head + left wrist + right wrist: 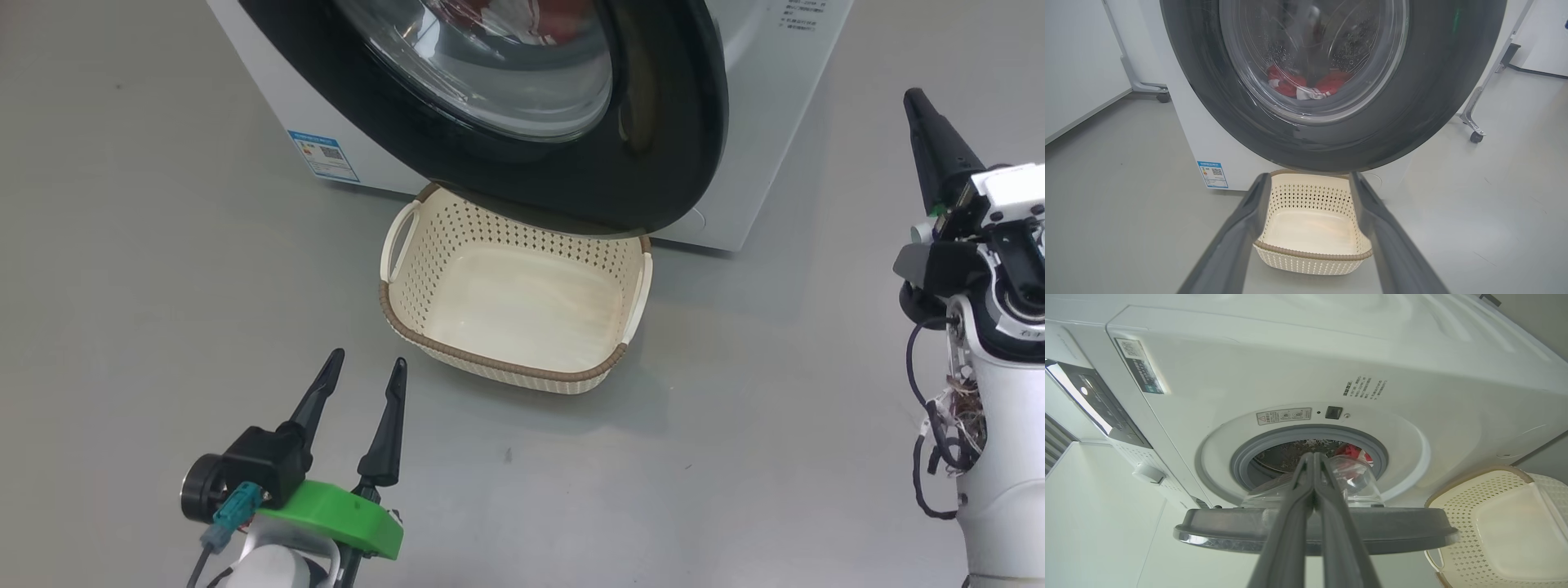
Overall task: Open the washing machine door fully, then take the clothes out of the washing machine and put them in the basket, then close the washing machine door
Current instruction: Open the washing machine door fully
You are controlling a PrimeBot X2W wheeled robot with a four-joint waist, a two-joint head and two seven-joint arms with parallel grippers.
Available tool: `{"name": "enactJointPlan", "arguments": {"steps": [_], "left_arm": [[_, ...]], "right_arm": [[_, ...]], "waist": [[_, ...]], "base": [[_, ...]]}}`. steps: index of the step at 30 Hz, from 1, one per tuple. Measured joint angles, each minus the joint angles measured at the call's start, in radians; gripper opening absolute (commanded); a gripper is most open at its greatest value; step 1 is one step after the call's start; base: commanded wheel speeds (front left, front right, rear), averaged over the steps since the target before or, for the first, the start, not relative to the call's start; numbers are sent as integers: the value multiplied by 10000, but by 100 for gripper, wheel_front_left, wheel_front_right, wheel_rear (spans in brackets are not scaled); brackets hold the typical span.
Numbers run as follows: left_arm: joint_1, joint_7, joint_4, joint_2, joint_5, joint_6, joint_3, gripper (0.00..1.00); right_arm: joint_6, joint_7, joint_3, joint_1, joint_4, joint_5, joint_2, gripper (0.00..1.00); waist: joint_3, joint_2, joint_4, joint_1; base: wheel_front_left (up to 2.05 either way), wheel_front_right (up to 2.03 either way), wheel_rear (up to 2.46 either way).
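Head view: the white washing machine (767, 122) stands at the top. The washing machine door (653, 122) is swung partly out, and its glossy black rim overhangs the far edge of the basket (424, 245). The basket sits on the grey floor (122, 245) just in front of the machine, its bare cream bottom showing. Open floor lies on both sides of it. The left gripper (367, 358) hovers at lower left, fingers spread wide and holding nothing, near the basket's brown front rim but apart from it. The right gripper (916, 102) points up at the right edge, fingers pressed together on nothing, well apart from the door.

Left wrist view: the spread fingers frame the basket. Above it, the clothes (1331, 83) show red and white through the door glass, low in the drum.

Right wrist view: the closed fingers point at the door, seen edge-on, standing out from the grey gasket (1241, 457). A patch of red shows inside the opening. The basket lies at lower right.
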Motion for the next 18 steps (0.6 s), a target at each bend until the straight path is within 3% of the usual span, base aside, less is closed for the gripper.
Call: {"name": "enactJointPlan", "arguments": {"steps": [18], "left_arm": [[-384,0,-33,-6,-224,2,-203,100]], "right_arm": [[-257,1810,247,-1792,1400,972,-249,0]], "waist": [[498,0,555,0]], "base": [[0,0,0]]}}
